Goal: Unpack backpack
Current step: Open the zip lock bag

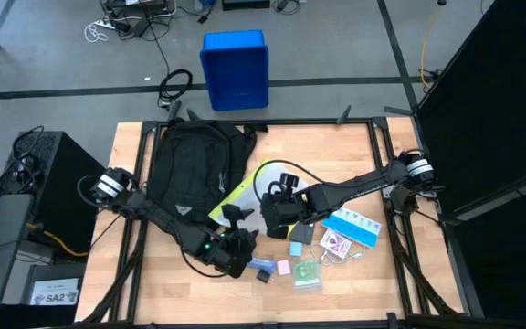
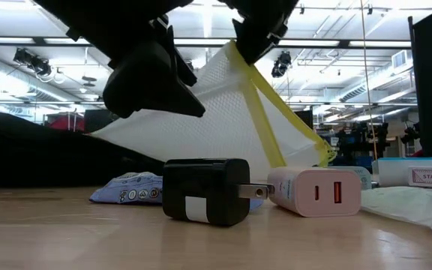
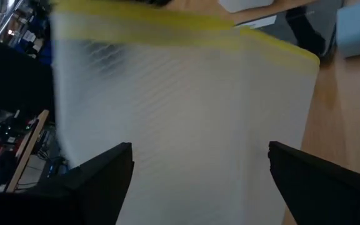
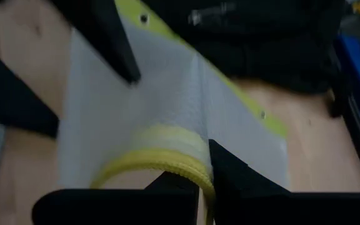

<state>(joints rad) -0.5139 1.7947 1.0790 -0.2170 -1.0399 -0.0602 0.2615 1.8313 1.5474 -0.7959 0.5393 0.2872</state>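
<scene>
The black backpack [image 1: 190, 164] lies on the table's far left part. A white mesh pouch with yellow trim [image 1: 240, 196] is held up between my two grippers, right of the backpack; the chargers in the low view hide its lower edge. My right gripper [image 4: 202, 172] is shut on the pouch's yellow edge. My left gripper [image 3: 199, 181] is open, and its fingers stand on either side of the pouch's mesh face [image 3: 186, 106]. In the low view the left gripper [image 2: 152, 86] shows in front of the pouch [image 2: 223, 112]. My right gripper pinches the pouch's yellow trimmed edge [image 4: 161, 159] between its two shut fingers, slanting down from the table's right side. In the low view the held edge [image 2: 240, 64] is the pouch's highest part, and the mesh slopes down from it. Whether my left gripper touches the mesh, I cannot tell.
Near the front edge lie a black charger [image 2: 205, 191], a white and pink charger [image 2: 313, 191] and a blue packet [image 2: 130, 187]. A blue pill box [image 1: 354, 228], cards [image 1: 334, 245] and a green packet [image 1: 306, 272] lie to the right. A blue bin [image 1: 236, 68] stands beyond the table.
</scene>
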